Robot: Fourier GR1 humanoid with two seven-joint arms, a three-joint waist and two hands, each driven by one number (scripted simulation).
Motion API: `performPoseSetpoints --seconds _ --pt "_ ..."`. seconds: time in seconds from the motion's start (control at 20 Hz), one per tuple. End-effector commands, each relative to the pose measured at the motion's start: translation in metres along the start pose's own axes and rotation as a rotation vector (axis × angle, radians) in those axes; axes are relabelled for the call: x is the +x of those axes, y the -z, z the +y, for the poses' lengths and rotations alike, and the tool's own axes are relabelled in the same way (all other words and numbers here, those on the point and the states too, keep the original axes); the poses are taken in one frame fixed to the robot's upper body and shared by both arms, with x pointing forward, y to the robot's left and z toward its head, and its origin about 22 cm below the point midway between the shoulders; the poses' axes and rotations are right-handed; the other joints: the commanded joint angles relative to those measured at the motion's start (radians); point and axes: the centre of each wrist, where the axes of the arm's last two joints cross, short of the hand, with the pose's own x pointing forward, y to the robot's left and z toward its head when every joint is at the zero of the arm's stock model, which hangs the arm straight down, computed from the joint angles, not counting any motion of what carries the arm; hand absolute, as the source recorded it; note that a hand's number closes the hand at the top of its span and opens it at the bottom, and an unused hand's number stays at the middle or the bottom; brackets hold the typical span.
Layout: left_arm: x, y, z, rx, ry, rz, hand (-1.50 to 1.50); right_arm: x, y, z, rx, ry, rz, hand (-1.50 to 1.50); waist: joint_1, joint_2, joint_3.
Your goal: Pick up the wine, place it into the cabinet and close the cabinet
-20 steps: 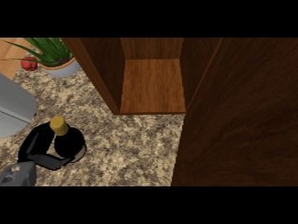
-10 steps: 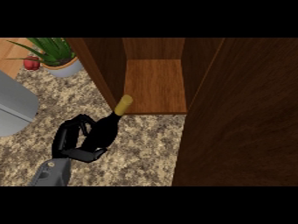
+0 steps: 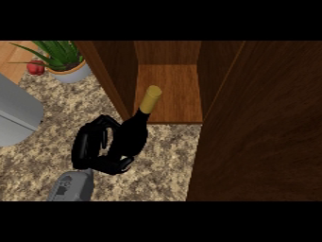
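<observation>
- While the left hand (image 3: 100,150) holds the wine (image 3: 134,132), the pick-up part reads as done: fingers (image 3: 90,142) curled round the dark body, bottle off the table (image 3: 45,142).
- Wine is tilted, its yellow-capped neck (image 3: 150,97) pointing toward the cabinet (image 3: 169,56) and just crossing the front edge of the cabinet floor (image 3: 170,90); the body sits over the table, outside the opening.
- Placing judged not yet done: bottle is at the mouth of the cabinet, not standing inside, and the hand has not let go.
- Cabinet door (image 3: 268,123) stands open, a large dark wood panel filling the table's right side; closing not started.
- Right hand does not show anywhere in the head view.
- Left to do, as a judgement: carry the bottle further in, set it down on the cabinet floor, release, pull the hand clear, swing the door shut.
- Potted plant (image 3: 62,59) near the table's far left corner and a grey object (image 3: 6,113) at the left edge lie well apart from the path.
</observation>
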Motion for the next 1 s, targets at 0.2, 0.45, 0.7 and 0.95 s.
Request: performPoseSetpoints --seconds 0.2,0.45,0.7,0.95 --pt "0.068 0.028 -0.066 -0.042 -0.133 0.005 1.50 0.013 0.000 -0.009 0.049 0.052 -0.004 -1.50 0.002 0.000 0.000" --pt "0.100 0.058 -0.088 0.001 -0.133 0.005 1.50 0.005 -0.014 -0.009 0.069 0.040 0.008 -1.50 -0.005 0.004 0.000" --pt "0.137 0.104 -0.109 0.027 -0.096 -0.003 1.50 0.007 -0.005 -0.013 0.061 0.055 -0.001 -1.50 -0.010 0.006 0.000" --pt "0.155 0.131 -0.129 0.054 -0.106 0.076 1.50 0.011 -0.015 -0.004 0.075 0.031 0.003 -1.50 -0.018 0.005 -0.001"
